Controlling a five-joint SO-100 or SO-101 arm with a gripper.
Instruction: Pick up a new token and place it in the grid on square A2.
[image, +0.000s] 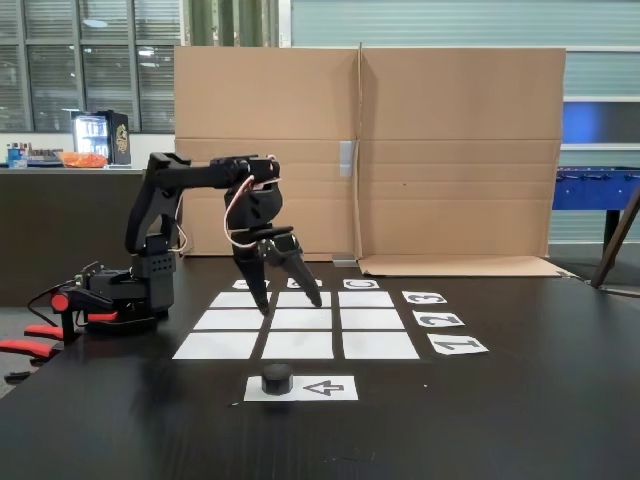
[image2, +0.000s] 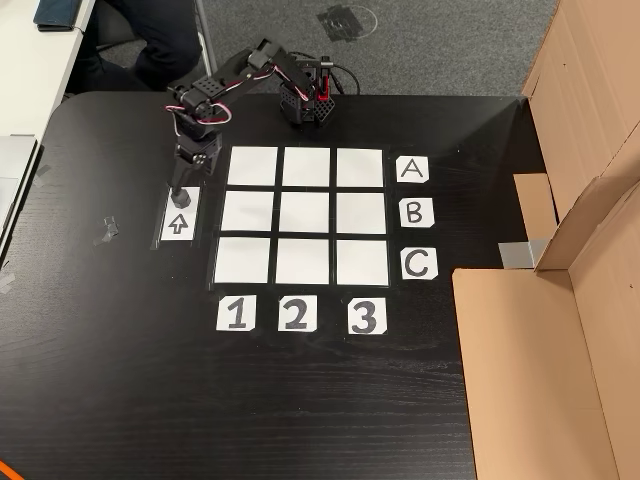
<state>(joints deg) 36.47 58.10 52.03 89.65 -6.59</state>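
The token (image: 277, 378), a small dark round puck, sits on the left end of the white arrow sheet (image: 325, 388) at the table's front in the fixed view. In the other view the token (image2: 178, 196) is at the top of that sheet (image2: 177, 224). My gripper (image: 291, 305) hangs open, fingers pointing down, above the table and behind the token. From above, the gripper (image2: 188, 172) is just beyond the token, beside the grid's (image2: 306, 215) left edge. Square A2 (image2: 306, 167) (image: 232, 320) is blank.
Printed labels 1 2 3 (image2: 295, 315) and A B C (image2: 416, 212) border the grid. A large cardboard screen (image: 370, 150) stands at the table's back. The arm's base (image: 140, 285) and red clamps (image: 40, 335) sit at the left. All nine squares are bare.
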